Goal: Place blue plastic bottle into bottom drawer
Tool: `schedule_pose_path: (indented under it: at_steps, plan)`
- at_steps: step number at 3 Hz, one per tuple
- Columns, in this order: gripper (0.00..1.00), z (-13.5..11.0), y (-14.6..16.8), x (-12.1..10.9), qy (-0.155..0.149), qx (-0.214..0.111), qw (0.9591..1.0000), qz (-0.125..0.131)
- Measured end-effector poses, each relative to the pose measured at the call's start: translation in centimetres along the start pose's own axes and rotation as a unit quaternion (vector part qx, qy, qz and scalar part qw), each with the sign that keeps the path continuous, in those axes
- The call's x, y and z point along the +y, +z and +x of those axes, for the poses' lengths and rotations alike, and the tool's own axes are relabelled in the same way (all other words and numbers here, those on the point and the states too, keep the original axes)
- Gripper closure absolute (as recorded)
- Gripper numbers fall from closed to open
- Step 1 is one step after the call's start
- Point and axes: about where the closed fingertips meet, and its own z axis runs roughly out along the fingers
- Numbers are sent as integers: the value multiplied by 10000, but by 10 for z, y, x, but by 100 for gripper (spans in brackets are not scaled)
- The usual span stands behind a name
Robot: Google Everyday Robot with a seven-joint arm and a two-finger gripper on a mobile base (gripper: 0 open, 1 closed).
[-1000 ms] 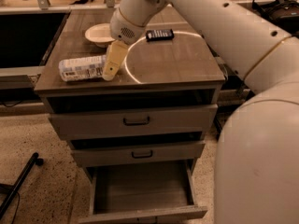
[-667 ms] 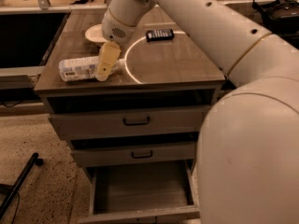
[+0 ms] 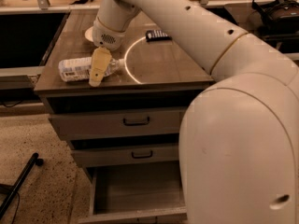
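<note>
And here is the gripper (image 3: 99,72), down at about 10 o'clock from the middle of the view, its cream-yellow end lying straight across the blue plastic bottle (image 3: 74,69). That is a clear, crinkled plastic bottle with a pale printed label wrap, more colourless than blue. It lies on its side near the front left edge of the grey-brown wooden cabinet top (image 3: 187,71), label end at 9 o'clock and clear, narrower end at 3 o'clock. The gripper touches the bottle on its near face, just right of the label; whether it is clamped on it or only resting there, I cannot tell from this angle.

The big white robot arm (image 3: 210,50) sweeps in from 3 o'clock and fills the right side of the view. At 12 o'clock from the bottle, half hidden by the wrist, sits a round white dish (image 3: 88,33). A small dark rectangular device (image 3: 156,34) lies at 1 o'clock, near the back. A thin white ring (image 3: 127,64) arcs across the top, just beside the bottle's right end.

Down at 6 o'clock the bottom drawer (image 3: 140,190) stands pulled out, a deep grey-brown wooden box with its wood-grain floor showing. Above it, two shallower drawers with dark handles (image 3: 136,121) are pushed in. A black pole (image 3: 18,183) lies on the speckled floor at 8 o'clock.
</note>
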Motion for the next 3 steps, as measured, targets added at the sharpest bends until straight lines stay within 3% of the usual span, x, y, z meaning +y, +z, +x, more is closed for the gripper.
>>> schedule_pose_path:
  at_steps: [1, 3]
  plan:
    - [3, -4, 16, 2, -23, 158, 9998, -124]
    - [50, -9, 30, 6, -101, 347, 9991, -226]
